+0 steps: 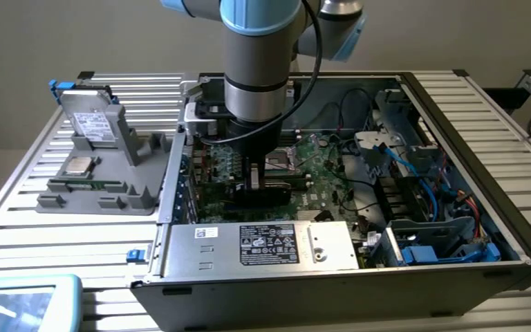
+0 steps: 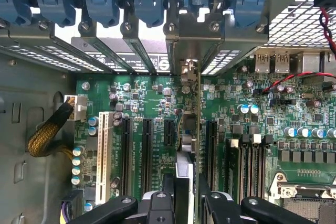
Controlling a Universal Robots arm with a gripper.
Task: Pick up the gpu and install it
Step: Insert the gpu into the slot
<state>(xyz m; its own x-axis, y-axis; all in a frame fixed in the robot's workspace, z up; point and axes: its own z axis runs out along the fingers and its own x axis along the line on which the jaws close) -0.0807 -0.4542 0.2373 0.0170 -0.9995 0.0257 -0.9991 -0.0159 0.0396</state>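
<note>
The gpu (image 2: 198, 129) stands on edge inside the open computer case (image 1: 487, 207), seen edge-on as a thin green line in the wrist view. Its silver end bracket (image 2: 187, 43) sits against the rear slot openings under the blue latches (image 2: 149, 1). My gripper (image 2: 190, 195) is shut on the card's near end, one black finger on each face. From the exterior view, my gripper (image 1: 257, 181) reaches straight down over the motherboard (image 1: 325, 173), and the gpu's black cooler side (image 1: 263, 197) shows beneath it. The card's lower edge runs along the board between two black slots (image 2: 169, 132); whether it is seated I cannot tell.
A grey holder (image 1: 108, 187) at the exterior view's left carries a silvery drive (image 1: 95, 121), a processor (image 1: 79, 164) and a memory stick (image 1: 86, 185). The power supply (image 1: 265, 245), blue cables (image 1: 431, 173) and drive cage (image 1: 431, 235) crowd the case. A white slot (image 2: 102, 150) and a braided cable (image 2: 47, 135) flank the card.
</note>
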